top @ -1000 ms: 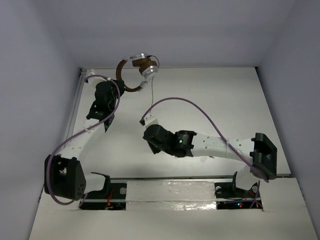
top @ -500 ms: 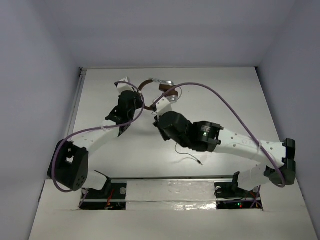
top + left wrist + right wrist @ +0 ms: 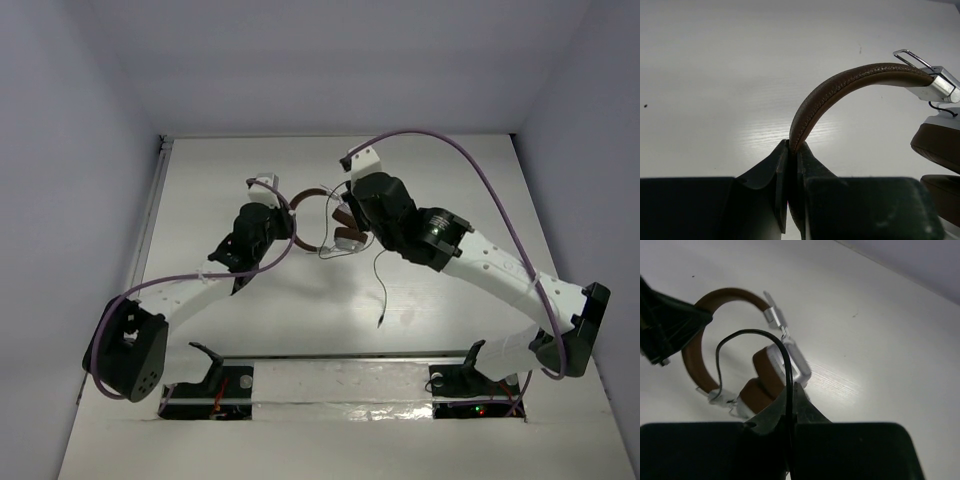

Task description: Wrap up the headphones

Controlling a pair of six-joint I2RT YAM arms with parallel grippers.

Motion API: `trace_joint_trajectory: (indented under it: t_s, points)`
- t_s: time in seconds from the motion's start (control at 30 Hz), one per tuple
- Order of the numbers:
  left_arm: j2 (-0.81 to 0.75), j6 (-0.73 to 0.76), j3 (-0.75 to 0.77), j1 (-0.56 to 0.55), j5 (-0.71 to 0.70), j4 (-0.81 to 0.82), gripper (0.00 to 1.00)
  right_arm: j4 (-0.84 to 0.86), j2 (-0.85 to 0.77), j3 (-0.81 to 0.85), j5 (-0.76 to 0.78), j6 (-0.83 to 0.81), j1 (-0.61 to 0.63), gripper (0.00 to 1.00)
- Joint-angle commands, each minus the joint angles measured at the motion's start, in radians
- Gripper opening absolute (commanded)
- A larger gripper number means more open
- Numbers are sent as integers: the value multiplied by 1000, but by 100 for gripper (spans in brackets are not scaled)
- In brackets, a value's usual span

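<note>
Pale lavender walls (image 3: 330,60) close in a white table (image 3: 470,180) on three sides. The two arm bases sit along its near edge.

The right arm (image 3: 490,265) is the biggest thing on the surface. It rises from the near right corner and reaches diagonally toward the middle of the far edge. A thick purple cable (image 3: 470,150) arches high over it. The left arm (image 3: 190,295) comes from the near left corner and slants toward the same middle area, with its own purple cable (image 3: 170,282) trailing along it.

The headphones (image 3: 345,232) are between the two wrists, about midway between the left and right edges and closer to the far edge than the near one. The brown headband (image 3: 840,87) curves round in a loop. The two brown ear pads (image 3: 765,367) lie close together beside a silver ear cup (image 3: 795,360). The headphones are held up clear of the table.

The left gripper (image 3: 791,150) is clenched on the headband, with both fingers pressed flat against the leather strip where it enters the jaws. The right gripper (image 3: 791,390) is pinched tight on the thin black cable (image 3: 785,355), just beside the ear cups. From the wrist view, the cable rises from the lower end of the headband, bends over in a loop and drops into the closed jaws. In the overhead view, the rest of the cable runs toward the near edge and ends in a small plug (image 3: 380,324) well short of it.
</note>
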Motion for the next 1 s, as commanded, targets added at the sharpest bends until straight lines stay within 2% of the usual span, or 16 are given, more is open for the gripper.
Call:
trace_joint_trajectory:
  t_s: [0.0, 0.17, 0.3, 0.57, 0.7, 0.97]
  points:
    - [-48, 8, -12, -6, 110, 114, 0, 91, 5, 30, 36, -64, -54, 0]
    - [-83, 17, -28, -16, 196, 131, 0, 163, 37, 7, 22, -117, -116, 0]
    - [-110, -6, -32, -16, 189, 122, 0, 214, 31, -27, 52, -106, -138, 0]
    - [-137, -43, 17, -16, 219, 84, 0, 343, -59, -180, 64, 49, -175, 0]
    - [-142, -68, 43, -16, 279, 82, 0, 456, -111, -300, 55, 113, -207, 0]
    - [-173, -141, 73, 46, 419, 99, 0, 550, -177, -429, -98, 185, -273, 0]
